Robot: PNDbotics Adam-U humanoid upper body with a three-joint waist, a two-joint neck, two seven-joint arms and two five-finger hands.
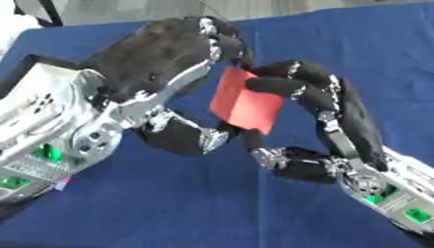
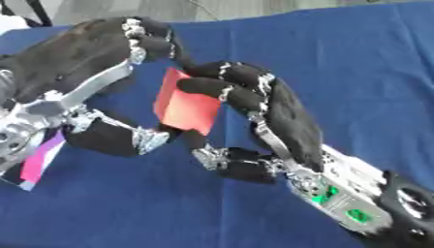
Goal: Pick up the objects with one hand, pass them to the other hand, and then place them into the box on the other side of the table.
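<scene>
The red block (image 1: pixel 246 102) stands nearly upright between both hands above the blue table (image 1: pixel 356 58); the left hand (image 1: pixel 161 63) curls on its upper-left edge; the right hand (image 1: pixel 309 92) curls round its right edge, equally near; no box visible.

A red block (image 1: pixel 246 102) stands tilted between the two robot hands above the blue-covered bench (image 1: pixel 169 203). The left robot hand (image 1: pixel 157 68) curls over the block's upper left edge, its thumb under the lower corner. The right robot hand (image 1: pixel 318 97) has fingers curled onto the block's right face.
</scene>
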